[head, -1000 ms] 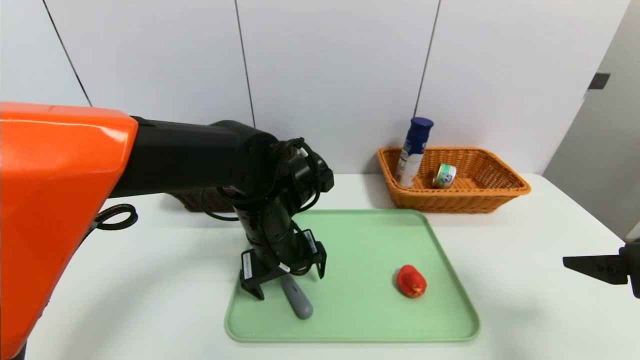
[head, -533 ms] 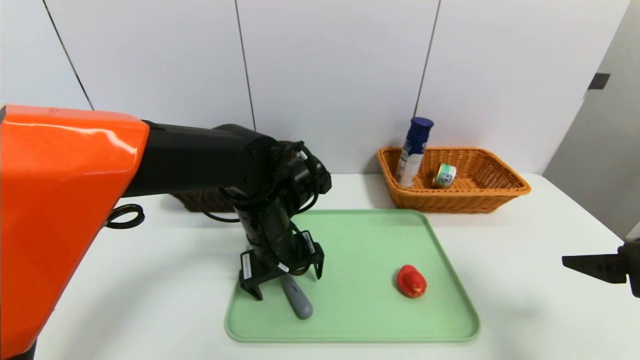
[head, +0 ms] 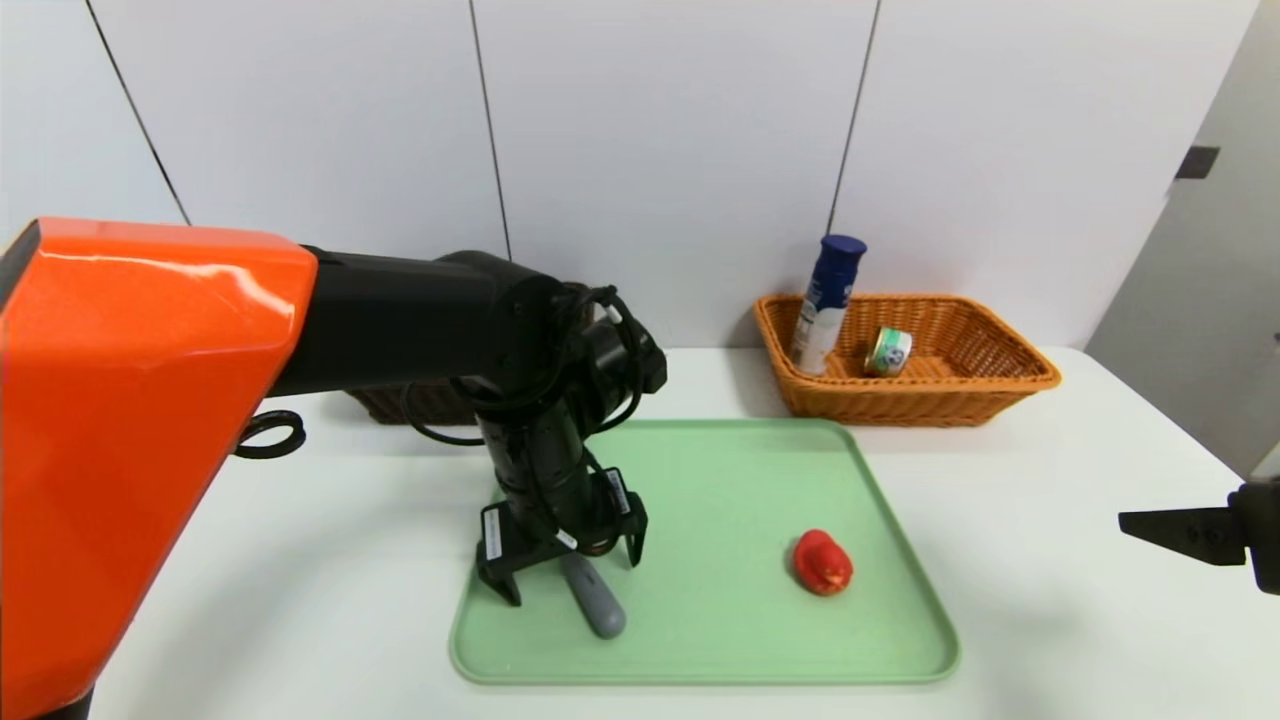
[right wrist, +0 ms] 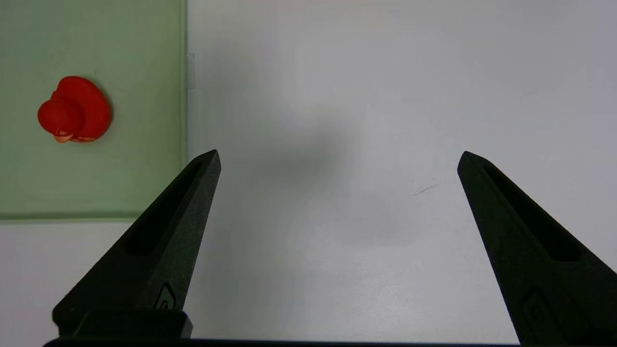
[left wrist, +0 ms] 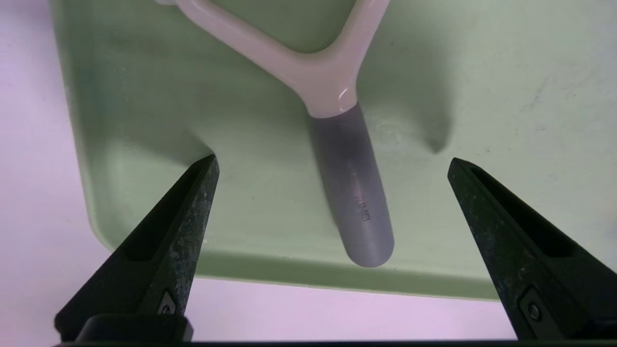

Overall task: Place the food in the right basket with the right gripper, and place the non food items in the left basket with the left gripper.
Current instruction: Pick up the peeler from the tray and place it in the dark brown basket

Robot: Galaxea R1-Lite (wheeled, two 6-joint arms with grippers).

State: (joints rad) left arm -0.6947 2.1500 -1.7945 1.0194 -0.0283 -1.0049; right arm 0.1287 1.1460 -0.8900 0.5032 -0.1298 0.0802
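Note:
My left gripper (head: 572,580) hangs open low over the green tray (head: 720,660), its fingers either side of the peeler's grey handle (head: 596,603) without touching it. In the left wrist view the peeler (left wrist: 349,178) lies flat between the wide-apart tips of that gripper (left wrist: 332,161), white fork away from me. A small red lumpy object (head: 823,562) sits on the tray's right part, also the red object (right wrist: 74,110) in the right wrist view. The blue bottle (head: 826,303) and tin can (head: 888,351) rest in the orange right basket (head: 990,385). The dark left basket (head: 415,402) is mostly hidden behind my left arm. My right gripper (right wrist: 337,159) is open over bare table at the right edge.
The white table (head: 1050,560) carries the tray in the middle, with both baskets along the back wall. A black cable loop (head: 270,435) hangs from my left arm.
My left gripper has sunk slightly lower around the peeler handle and the arm has shifted a little. The right arm has barely moved.

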